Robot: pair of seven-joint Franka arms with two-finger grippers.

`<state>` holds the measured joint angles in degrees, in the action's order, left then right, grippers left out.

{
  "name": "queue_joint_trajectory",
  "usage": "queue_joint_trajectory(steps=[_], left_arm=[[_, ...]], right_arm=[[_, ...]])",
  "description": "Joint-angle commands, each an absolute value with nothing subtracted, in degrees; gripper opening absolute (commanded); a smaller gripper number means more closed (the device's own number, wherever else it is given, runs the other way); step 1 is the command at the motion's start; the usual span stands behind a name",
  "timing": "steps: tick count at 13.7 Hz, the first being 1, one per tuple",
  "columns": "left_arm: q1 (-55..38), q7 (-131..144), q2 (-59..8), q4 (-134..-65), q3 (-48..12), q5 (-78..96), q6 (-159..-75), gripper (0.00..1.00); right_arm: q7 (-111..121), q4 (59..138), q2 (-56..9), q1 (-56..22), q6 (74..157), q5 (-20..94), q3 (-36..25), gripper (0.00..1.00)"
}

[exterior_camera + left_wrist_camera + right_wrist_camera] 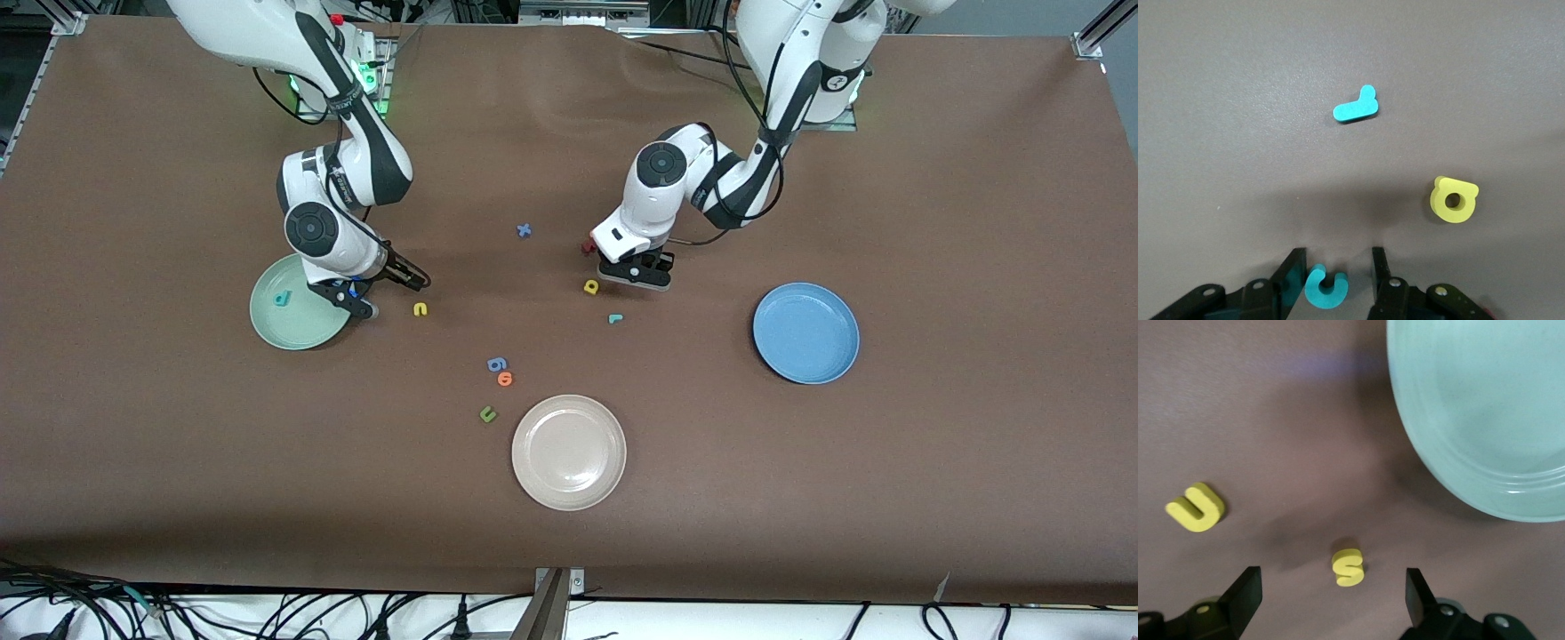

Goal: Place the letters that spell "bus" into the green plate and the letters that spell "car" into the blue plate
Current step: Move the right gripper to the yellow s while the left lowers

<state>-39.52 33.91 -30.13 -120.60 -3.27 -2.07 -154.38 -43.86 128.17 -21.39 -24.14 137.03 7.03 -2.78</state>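
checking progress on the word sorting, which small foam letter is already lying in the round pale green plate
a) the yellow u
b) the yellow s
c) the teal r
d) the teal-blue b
d: the front view shows the small teal-blue foam b lying inside the round pale green plate, while the yellow foam s and the yellow foam u lie on the brown table beside it.

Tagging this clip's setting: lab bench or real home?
Most likely a robotics lab bench: two arms bolted along a brown-covered table, cables trailing off its edge, and staged props, namely foam letters such as the yellow "u" and a green plate.
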Motion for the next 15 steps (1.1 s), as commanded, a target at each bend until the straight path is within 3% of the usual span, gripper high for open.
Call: queue_joint_trajectory(steps=[1, 5, 11, 15], left_arm=[[-39.1, 33.5, -31.7, -119.5, -3.8, -0.9, -153.9, 0.48], [-39.5, 33.4, -31.4, -120.3, -3.9, -1.1, -153.8, 0.48], [-38.9, 31.4, -30.5, -122.1, -4.0, -1.3, -153.6, 0.48], [-38.9, 30.9, -29.7, -123.1, -4.0, -1.3, -153.5, 0.48]], right_arm=[[-43.4, 130.2, -20.4, -23.7, 138.7, 7.6, -2.3, 0.94], [-43.4, 132.0, -20.0, -23.7, 140.6, 7.6, -2.3, 0.87], [-43.8, 134.7, -17.8, -23.7, 142.9, 7.6, -2.2, 0.86], [-43.6, 135.7, -17.0, -23.7, 143.3, 7.6, -2.2, 0.68]])
